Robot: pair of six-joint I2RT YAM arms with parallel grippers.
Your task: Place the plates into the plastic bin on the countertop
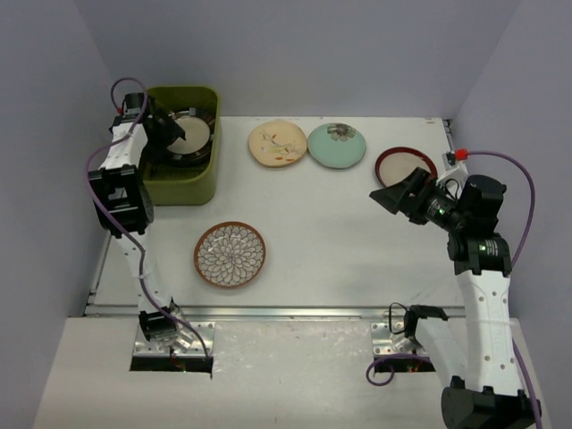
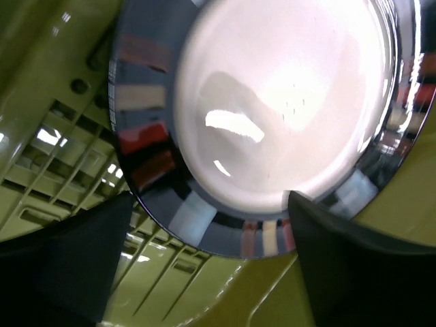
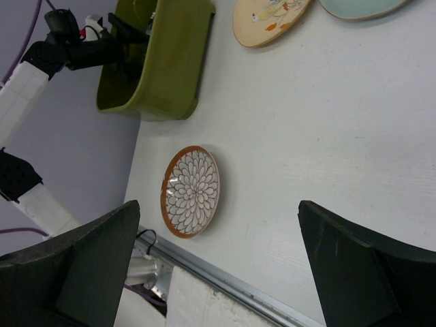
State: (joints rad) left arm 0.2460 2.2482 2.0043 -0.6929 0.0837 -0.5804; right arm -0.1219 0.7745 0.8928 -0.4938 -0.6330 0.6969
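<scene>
Our left gripper [image 2: 210, 197] hangs spread wide inside the bin [image 1: 179, 186], the striped plate [image 2: 272, 102] lying between its fingers [image 2: 68, 259]; our right gripper [image 1: 386, 195] gapes wide near the red plate [image 1: 404, 164].

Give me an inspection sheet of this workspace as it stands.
Surface: white countertop, metal rail along the front.
Job's things: green bin far left, holding a striped plate; flower plate, cream plate, teal plate and red plate lie on the countertop.
Clutter: nothing seen.
Grippers: left gripper open over the bin; right gripper open, empty, beside the red plate.
Cables: purple cables loop along both arms.
Surroundings: grey walls.
</scene>
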